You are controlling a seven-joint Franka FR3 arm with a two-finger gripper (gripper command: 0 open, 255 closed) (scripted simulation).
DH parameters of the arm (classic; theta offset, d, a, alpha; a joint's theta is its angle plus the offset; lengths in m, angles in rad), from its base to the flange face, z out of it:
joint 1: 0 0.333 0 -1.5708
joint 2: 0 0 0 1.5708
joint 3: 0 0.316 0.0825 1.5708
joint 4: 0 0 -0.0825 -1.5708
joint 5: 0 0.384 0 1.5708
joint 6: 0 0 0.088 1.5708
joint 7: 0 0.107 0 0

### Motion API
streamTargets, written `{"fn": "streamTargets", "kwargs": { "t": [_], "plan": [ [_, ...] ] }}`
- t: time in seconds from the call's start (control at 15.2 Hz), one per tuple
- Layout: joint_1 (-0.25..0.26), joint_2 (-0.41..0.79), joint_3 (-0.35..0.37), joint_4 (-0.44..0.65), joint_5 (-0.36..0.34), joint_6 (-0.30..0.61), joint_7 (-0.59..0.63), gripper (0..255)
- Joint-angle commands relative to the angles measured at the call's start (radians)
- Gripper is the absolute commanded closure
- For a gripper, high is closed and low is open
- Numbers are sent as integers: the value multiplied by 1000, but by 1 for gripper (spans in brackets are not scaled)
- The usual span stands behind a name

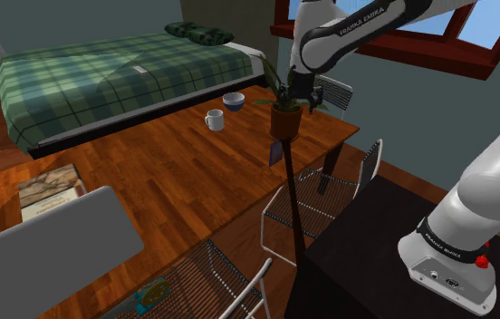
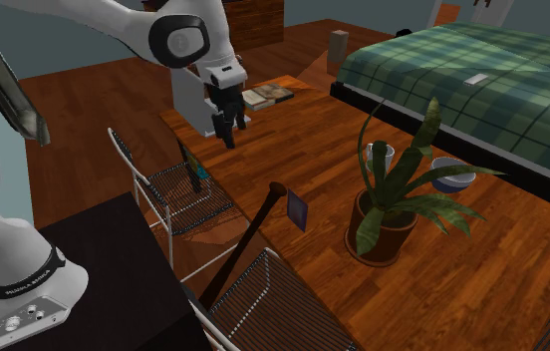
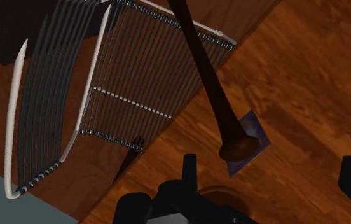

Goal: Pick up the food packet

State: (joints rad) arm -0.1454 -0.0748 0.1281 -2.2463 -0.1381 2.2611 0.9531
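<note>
The food packet is a small purple-blue pouch standing upright at the wooden table's edge, close in front of the potted plant. It also shows as the packet and, in the wrist view, as the packet, partly covered by the knob end of a dark wooden bat. My black gripper hangs open well above the table with nothing between its fingers. In the second exterior view the gripper is up and to the left of the packet. In the shoulder view the gripper sits in front of the plant's leaves.
A dark wooden bat leans against the table edge beside the packet. A potted plant, a white mug and a blue bowl stand on the table. Wire chairs line the edge. A green plaid bed lies beyond.
</note>
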Motion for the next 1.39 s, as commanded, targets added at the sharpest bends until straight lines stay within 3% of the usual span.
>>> {"fn": "streamTargets", "kwargs": {
  "t": [0.0,0.59,1.32],
  "plan": [
    [-8,79,0,38,-21,31,74,0],
    [-7,422,-53,264,-81,109,351,0],
    [-17,831,-134,637,-37,110,579,0]
  ]
}}
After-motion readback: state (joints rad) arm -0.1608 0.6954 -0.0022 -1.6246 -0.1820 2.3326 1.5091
